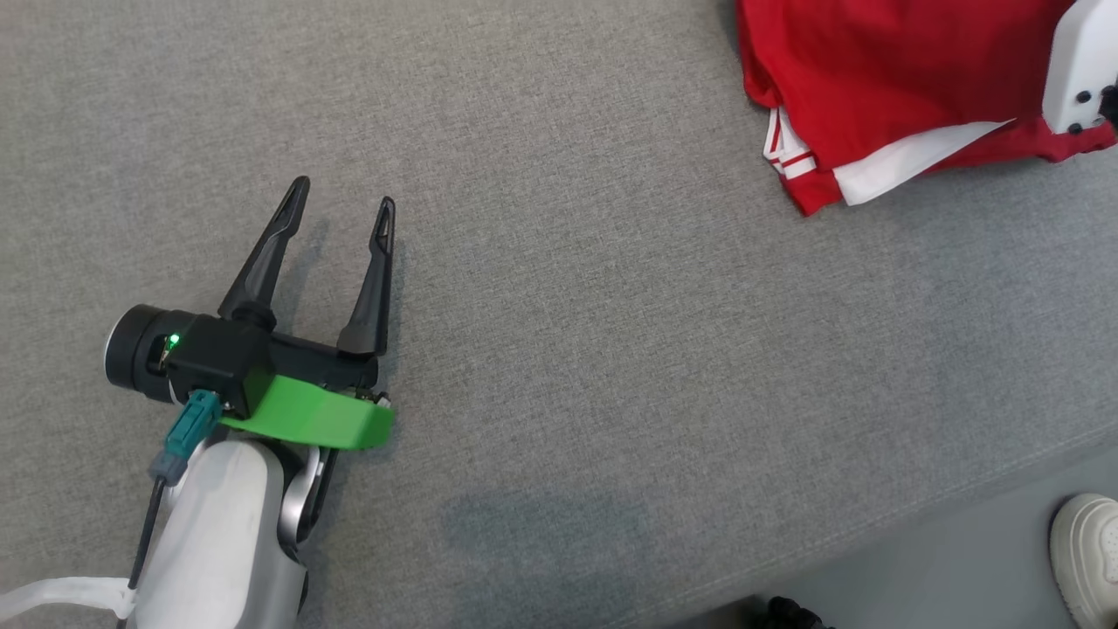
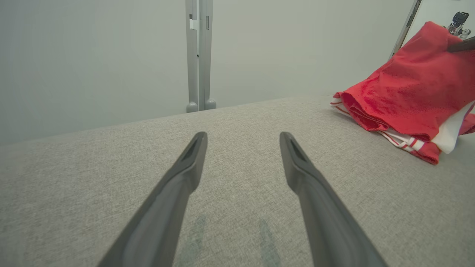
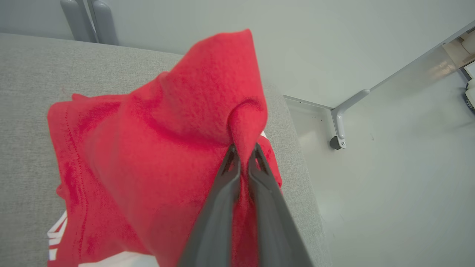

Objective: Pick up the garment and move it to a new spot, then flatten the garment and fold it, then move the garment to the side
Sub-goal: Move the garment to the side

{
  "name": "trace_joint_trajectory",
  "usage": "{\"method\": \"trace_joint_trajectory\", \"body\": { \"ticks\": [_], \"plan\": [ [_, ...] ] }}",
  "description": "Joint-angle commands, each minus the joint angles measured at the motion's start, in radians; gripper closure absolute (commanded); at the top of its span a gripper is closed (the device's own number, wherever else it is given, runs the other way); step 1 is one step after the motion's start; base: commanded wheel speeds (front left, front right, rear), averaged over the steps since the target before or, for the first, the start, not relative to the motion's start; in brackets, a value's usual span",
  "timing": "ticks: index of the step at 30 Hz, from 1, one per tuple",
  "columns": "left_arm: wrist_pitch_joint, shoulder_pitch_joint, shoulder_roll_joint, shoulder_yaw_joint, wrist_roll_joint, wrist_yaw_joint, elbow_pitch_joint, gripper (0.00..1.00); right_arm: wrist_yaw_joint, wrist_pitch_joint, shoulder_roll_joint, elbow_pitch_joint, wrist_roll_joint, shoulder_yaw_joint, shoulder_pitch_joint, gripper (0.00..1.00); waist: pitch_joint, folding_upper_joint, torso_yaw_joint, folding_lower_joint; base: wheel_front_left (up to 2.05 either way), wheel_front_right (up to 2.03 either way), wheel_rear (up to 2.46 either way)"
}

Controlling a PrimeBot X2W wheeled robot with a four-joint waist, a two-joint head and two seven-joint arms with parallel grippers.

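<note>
The right pincer [image 3: 245,148] is clamped shut on a raised fold of the red garment [image 3: 141,155]. The garment's lower part, with white trim, lies bunched on the grey surface [image 1: 611,306], at the upper right of the head view. The left pincer [image 1: 343,194] hovers wide open and empty, well apart from the garment.
</note>
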Motion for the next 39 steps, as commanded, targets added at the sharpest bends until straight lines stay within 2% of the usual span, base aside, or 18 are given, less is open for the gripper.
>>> {"method": "trace_joint_trajectory", "body": {
  "ticks": [1,9,16,22,23,25,31,34,39],
  "plan": [
    [-0.003,-0.018,0.013,0.000,-0.003,-0.002,-0.003,0.00,-0.002,0.002,-0.008,0.001,-0.007,-0.004,-0.014,1.00,0.031,-0.0001,-0.008,-0.0001,0.00,0.00,0.00],
    [-0.003,-0.043,0.032,-0.027,-0.010,-0.002,-0.006,0.00,-0.002,0.000,-0.083,0.057,-0.035,-0.058,-0.033,1.00,0.073,-0.0001,0.036,-0.0001,0.00,0.00,0.00],
    [-0.003,-0.072,0.040,-0.052,-0.005,-0.002,-0.025,0.00,-0.002,-0.036,-0.156,0.136,-0.134,-0.107,-0.054,1.00,0.119,-0.0001,0.096,-0.0001,0.00,0.00,0.00],
    [-0.003,-0.083,0.041,-0.071,-0.003,-0.002,-0.044,0.00,-0.002,-0.090,-0.219,0.194,-0.205,-0.108,-0.034,1.00,0.142,-0.0001,0.142,-0.0001,0.00,0.00,0.00],
    [-0.003,-0.085,0.040,-0.074,0.002,-0.002,-0.048,0.00,-0.002,-0.108,-0.227,0.202,-0.218,-0.112,-0.033,0.91,0.146,-0.0001,0.148,-0.0001,0.00,0.00,0.00],
    [-0.003,-0.087,0.037,-0.076,0.013,-0.001,-0.055,0.00,-0.002,-0.137,-0.239,0.227,-0.241,-0.102,-0.016,0.00,0.151,-0.0001,0.160,-0.0001,0.00,0.00,0.00],
    [-0.003,-0.076,0.026,-0.063,0.032,0.013,-0.066,0.00,-0.002,-0.256,-0.261,0.282,-0.315,-0.114,0.002,0.00,0.144,-0.0001,0.181,-0.0001,0.00,0.00,0.00],
    [-0.003,-0.054,0.015,-0.046,0.017,0.018,-0.058,0.00,-0.002,-0.326,-0.231,0.298,-0.320,-0.128,0.010,0.00,0.122,-0.0001,0.183,-0.0001,0.00,0.00,0.00],
    [-0.003,-0.016,0.000,-0.004,-0.021,0.018,-0.043,0.00,-0.002,-0.453,-0.136,0.298,-0.246,-0.180,0.042,0.00,0.050,-0.0001,0.180,-0.0001,0.00,0.00,0.00]
  ]
}}
